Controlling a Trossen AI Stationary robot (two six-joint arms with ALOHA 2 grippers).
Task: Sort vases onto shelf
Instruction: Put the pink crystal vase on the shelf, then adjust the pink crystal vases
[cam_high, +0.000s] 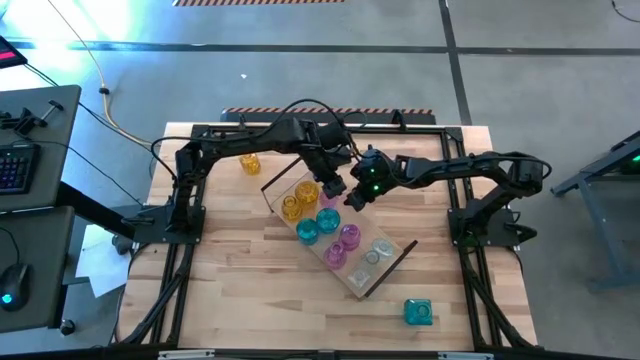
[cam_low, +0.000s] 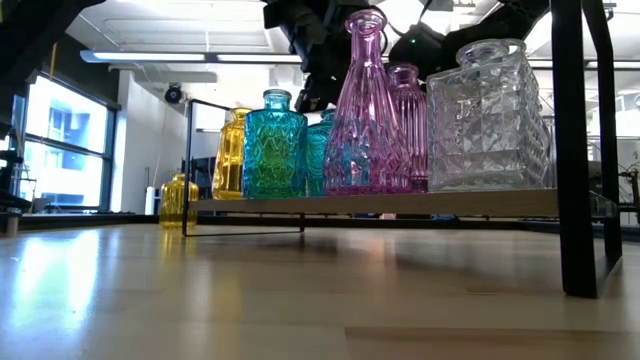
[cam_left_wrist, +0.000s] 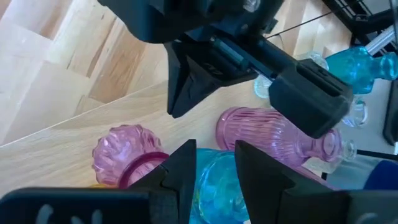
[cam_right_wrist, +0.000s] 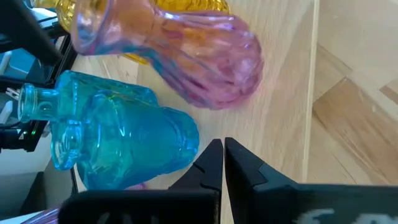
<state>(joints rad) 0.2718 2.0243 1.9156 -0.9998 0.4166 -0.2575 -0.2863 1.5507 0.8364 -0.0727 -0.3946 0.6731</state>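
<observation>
The shelf (cam_high: 392, 262) lies slantwise on the table, and several vases stand upright on its board: yellow (cam_high: 292, 207), teal (cam_high: 308, 232), pink (cam_high: 350, 237) and clear (cam_high: 380, 248). My left gripper (cam_left_wrist: 214, 165) hangs open just above a teal vase (cam_left_wrist: 217, 190) near the shelf's far end, with pink vases (cam_left_wrist: 124, 155) on either side. I see no touch there. My right gripper (cam_right_wrist: 222, 155) is shut and hovers over the shelf board beside a teal vase (cam_right_wrist: 124, 137) and a pink vase (cam_right_wrist: 205, 56), close to my left gripper (cam_high: 332, 190).
One yellow vase (cam_high: 250, 163) stands on the table beyond the shelf's far left end. A teal vase (cam_high: 418, 312) stands near the table's front right. The shelf's black frame loop (cam_low: 585, 150) rises at its near end. Bare tabletop (cam_high: 240, 280) lies at the front left.
</observation>
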